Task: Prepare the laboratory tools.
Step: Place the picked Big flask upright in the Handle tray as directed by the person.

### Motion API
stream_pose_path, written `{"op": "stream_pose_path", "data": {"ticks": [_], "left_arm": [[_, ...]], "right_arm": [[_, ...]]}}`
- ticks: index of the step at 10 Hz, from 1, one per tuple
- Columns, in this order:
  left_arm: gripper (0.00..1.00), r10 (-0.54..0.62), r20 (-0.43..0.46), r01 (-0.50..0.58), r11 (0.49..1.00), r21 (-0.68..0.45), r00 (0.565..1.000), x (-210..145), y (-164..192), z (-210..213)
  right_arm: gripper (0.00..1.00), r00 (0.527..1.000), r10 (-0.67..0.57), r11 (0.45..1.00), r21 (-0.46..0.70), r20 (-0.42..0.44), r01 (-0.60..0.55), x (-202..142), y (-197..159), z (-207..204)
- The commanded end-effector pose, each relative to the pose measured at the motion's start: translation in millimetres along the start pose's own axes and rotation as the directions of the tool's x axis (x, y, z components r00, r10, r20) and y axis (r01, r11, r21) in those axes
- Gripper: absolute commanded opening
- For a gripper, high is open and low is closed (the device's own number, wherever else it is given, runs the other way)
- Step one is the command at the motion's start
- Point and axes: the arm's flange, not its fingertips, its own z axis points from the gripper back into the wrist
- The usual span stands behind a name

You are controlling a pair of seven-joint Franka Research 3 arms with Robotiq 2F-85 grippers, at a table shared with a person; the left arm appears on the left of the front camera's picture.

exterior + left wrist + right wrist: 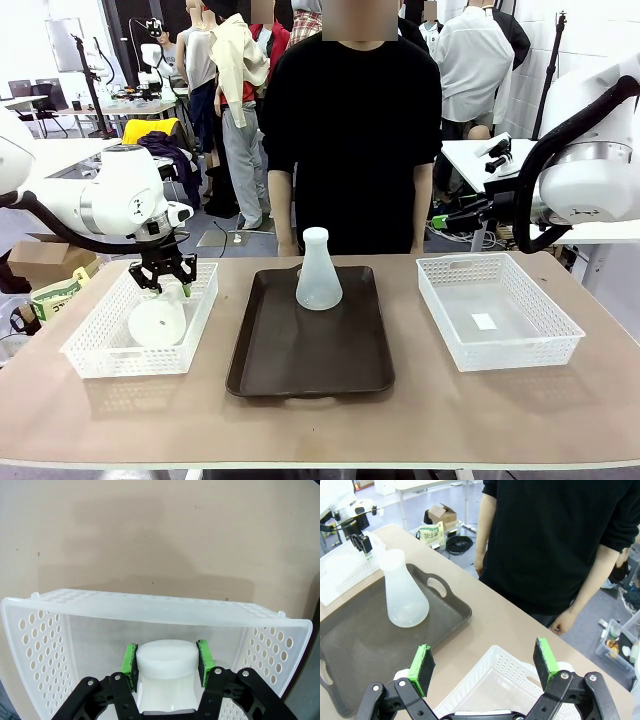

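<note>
The left gripper [166, 661] squeezed the neck of one flask [160, 320] lying in the left basket [95, 355]. The other flask [318, 270] stood on the brown tray [310, 365]. The right gripper [485, 667] hung wide open, holding nothing, above the right basket [540, 345].

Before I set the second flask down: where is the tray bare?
The tray is bare along its whole near half, in front of the standing flask, and along both side rims. Its far end by the person is taken. The left gripper holds the other flask in the left basket.
</note>
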Motion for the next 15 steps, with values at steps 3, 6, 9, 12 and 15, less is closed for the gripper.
{"op": "stream_pose_path", "data": {"ticks": [3,6,9,12,15], "left_arm": [[0.00,-0.005,0.009,0.005,1.000,-0.003,1.000,0,0,-1],[0.00,-0.005,0.009,0.005,1.000,-0.003,1.000,0,0,-1],[0.00,-0.011,-0.018,0.011,1.000,0.001,1.000,-15,6,19],[0.00,-0.013,-0.031,0.013,1.000,-0.015,0.999,-35,20,59],[0.00,-0.032,0.065,0.040,0.992,-0.122,0.997,-51,35,105]], "right_arm": [[1.00,1.000,-0.004,1.000,0.006,-0.010,0.004,1,-1,1],[1.00,1.000,-0.004,1.000,0.006,-0.010,0.004,1,-1,1],[1.00,1.000,-0.004,1.000,0.006,-0.010,0.004,1,-1,1],[1.00,1.000,-0.004,1.000,0.006,-0.010,0.004,1,-1,1],[1.00,1.000,-0.004,1.000,0.006,-0.010,0.004,1,-1,1]]}}
